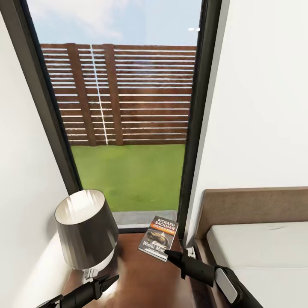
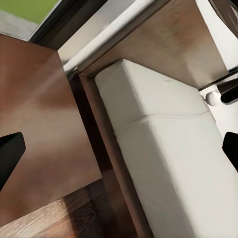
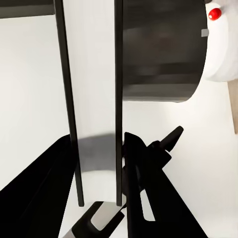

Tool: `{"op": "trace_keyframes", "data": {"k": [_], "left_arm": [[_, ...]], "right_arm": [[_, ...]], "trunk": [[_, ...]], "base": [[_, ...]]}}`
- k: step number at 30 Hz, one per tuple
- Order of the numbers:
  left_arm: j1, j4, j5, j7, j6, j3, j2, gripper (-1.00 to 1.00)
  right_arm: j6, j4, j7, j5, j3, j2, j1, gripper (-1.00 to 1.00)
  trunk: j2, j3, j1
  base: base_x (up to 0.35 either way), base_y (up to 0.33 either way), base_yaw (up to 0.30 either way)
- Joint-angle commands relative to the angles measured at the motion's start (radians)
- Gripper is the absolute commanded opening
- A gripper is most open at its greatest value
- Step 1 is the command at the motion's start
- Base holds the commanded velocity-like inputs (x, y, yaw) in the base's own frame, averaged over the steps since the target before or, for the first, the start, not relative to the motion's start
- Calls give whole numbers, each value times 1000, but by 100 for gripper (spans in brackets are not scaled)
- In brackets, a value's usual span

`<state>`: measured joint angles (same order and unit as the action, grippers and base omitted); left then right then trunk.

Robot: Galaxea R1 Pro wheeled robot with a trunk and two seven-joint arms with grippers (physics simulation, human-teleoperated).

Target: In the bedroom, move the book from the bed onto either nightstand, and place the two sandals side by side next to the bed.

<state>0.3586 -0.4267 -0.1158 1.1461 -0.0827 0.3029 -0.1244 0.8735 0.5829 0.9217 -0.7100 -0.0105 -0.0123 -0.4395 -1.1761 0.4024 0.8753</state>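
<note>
The right gripper (image 1: 170, 255) has its jaws pinched on the near edge of the book (image 1: 159, 238); in the right wrist view the thin cover runs edge-on between the two fingers (image 3: 144, 173). The book lies low over the glossy brown top of the nightstand (image 1: 141, 273), at its far right part, tilted, with white "RICHARD BACHMAN" lettering, an orange band and a yellowish picture facing up. Past it stands the dark window frame (image 1: 192, 128). To the right of these jaws, just beside the bench edge, is the bed (image 1: 265, 256), its brown headboard against the white wall.

The left gripper (image 1: 112, 280) hovers over the bench's near left part with jaws spread wide and empty. Just beyond them stands a grey-shaded lamp (image 1: 85, 229), taking up the left half; bare wood lies between the two grippers.
</note>
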Motion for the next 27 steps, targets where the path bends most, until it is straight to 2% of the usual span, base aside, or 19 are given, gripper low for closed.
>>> {"op": "trace_keyframes", "data": {"k": [1,19,27], "left_arm": [[1,0,-2,4,-9,2,0,100],[0,0,-2,4,-8,2,0,100],[0,0,-2,5,-9,3,0,100]], "right_arm": [[4,0,2,0,-1,0,-1,-100],[-16,0,2,1,0,0,-1,-100],[-17,0,2,1,0,0,0,-100]], "trunk": [[-1,1,0],[-1,1,0],[-1,1,0]], "base": [[184,0,0],[131,0,0],[27,0,0]]}}
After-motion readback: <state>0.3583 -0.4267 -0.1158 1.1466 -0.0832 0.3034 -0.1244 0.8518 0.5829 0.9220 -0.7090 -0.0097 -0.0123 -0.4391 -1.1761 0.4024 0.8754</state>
